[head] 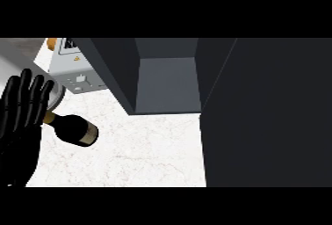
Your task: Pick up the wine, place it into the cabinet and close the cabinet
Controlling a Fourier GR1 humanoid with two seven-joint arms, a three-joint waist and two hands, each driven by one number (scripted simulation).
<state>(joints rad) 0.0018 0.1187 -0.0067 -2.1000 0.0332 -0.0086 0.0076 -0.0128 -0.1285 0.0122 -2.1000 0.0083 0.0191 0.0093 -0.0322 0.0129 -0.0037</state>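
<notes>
Left hand (23, 118) is at the view's left edge, fingers straight and apart, pointing up. Wine (74, 128) stands upright on the counter (142, 154), its neck at the palm; contact appears likely but is unconfirmed. Cabinet (165, 83) stands open to the right of the wine.

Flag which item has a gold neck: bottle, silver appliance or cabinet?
The dark wine bottle, beside the left hand; the appliance is silver, the cabinet plain grey.

The table (149, 154) has a white, faintly veined marble top. A dark wine bottle (74, 128) with a gold neck stands upright near the left edge. Farther back on the left stands a grey toaster (74, 72).
</notes>
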